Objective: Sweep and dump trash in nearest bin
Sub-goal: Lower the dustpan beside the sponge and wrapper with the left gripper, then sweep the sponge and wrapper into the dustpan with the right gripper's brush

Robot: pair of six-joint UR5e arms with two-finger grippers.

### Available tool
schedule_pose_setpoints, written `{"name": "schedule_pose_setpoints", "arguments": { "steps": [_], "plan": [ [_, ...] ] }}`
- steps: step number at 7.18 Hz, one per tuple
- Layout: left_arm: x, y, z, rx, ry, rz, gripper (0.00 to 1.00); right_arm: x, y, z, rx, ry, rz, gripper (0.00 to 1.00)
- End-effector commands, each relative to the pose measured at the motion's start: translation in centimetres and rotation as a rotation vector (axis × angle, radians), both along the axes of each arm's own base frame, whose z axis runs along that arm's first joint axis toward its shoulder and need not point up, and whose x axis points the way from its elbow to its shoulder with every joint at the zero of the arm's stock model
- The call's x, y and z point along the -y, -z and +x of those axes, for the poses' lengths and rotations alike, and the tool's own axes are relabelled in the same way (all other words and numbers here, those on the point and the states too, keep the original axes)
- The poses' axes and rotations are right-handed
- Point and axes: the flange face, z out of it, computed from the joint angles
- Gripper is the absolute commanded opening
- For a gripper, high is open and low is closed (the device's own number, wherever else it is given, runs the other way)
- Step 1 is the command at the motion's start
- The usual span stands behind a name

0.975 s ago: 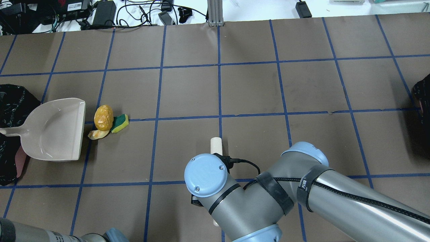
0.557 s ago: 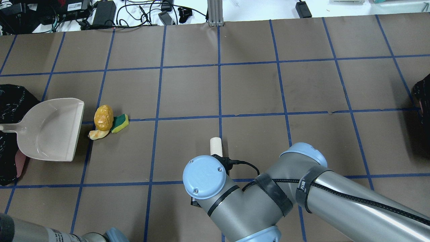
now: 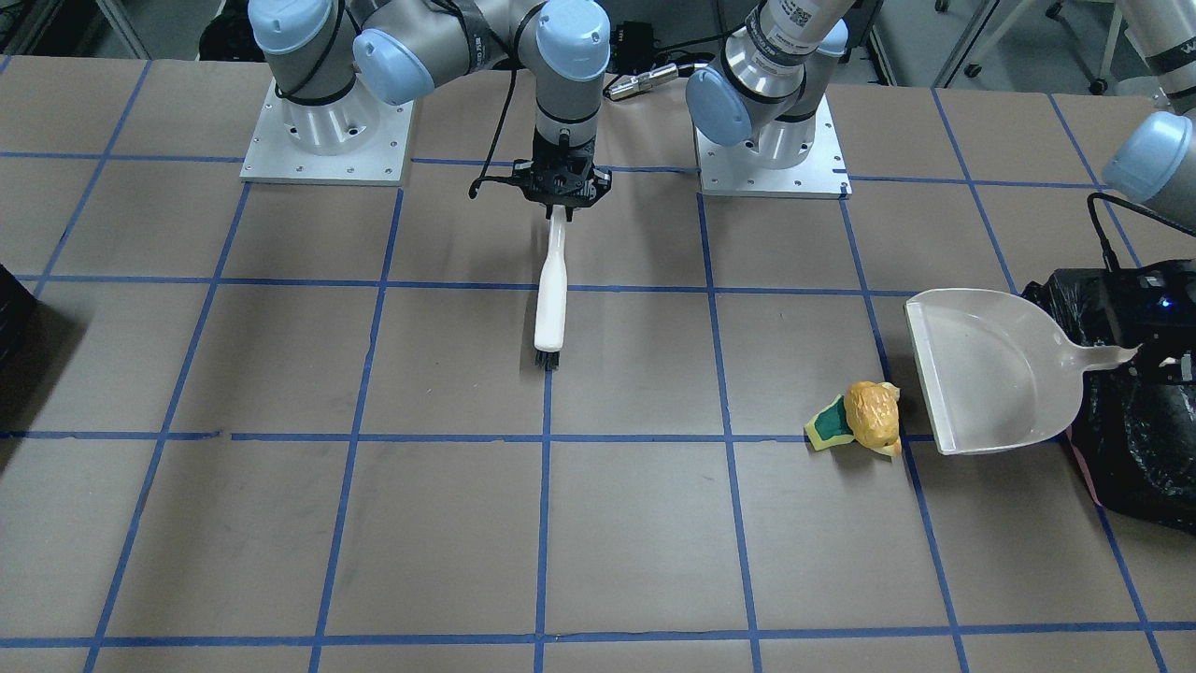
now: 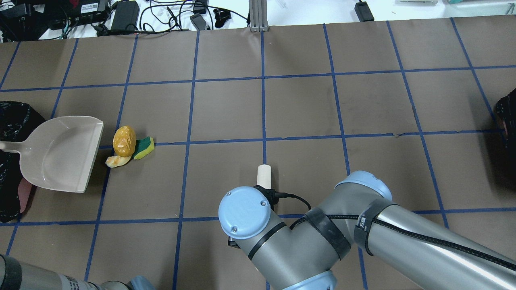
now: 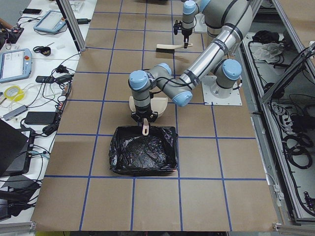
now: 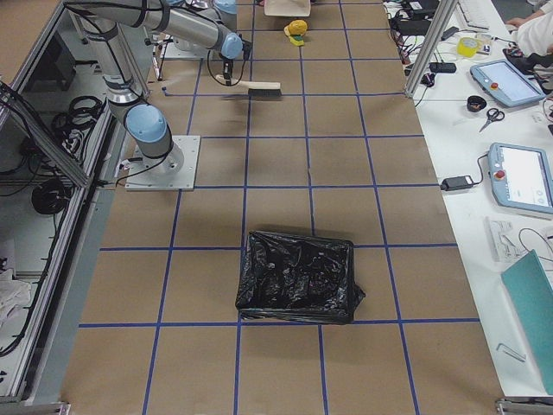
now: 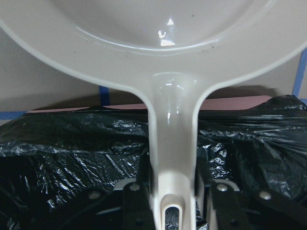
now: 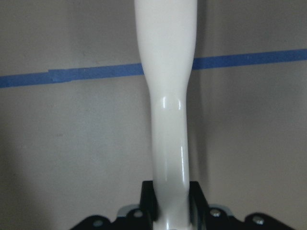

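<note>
Fingers [image 7: 201, 189] of the left gripper [image 7: 171, 172] are clamped on the white dustpan [image 7: 158, 28] handle, with the bin [image 7: 72, 143] and its black bag right underneath.

Right wrist cam: right gripper [image 8: 171, 196] is pinched tight on the brush [image 8: 168, 96] handle, above the taped table [image 8: 72, 143].

Front view: the brush sticks out near the table's middle, well apart from the trash [image 3: 864, 416]. Its orange lump [image 3: 874, 409] and sponge piece [image 3: 825, 426] touch each other, just beside the dustpan's open edge, not in it.

Overhead: trash sits right of the pan's lip, bin at the far left edge, and only the brush tip pokes out past the right arm.
</note>
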Motion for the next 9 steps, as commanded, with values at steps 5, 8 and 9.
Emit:
{"name": "schedule_pose_setpoints", "arguments": {
  "steps": [5,8,9],
  "plan": [
    [1.5,-0.8,-2.4,0.153,-0.014,-0.013,0.00,10.0,-7.6,8.8,0.065,0.031,-0.061,0.00],
    [1.0,2.2,-3.2,0.156,-0.011,-0.015,0.00,11.9,-5.7,13.7,0.079,0.070,-0.075,0.00],
    [1.1,2.4,-3.6,0.158,-0.005,-0.019,0.00,12.7,-5.7,15.5,0.098,0.084,-0.079,0.00]
  ]
}}
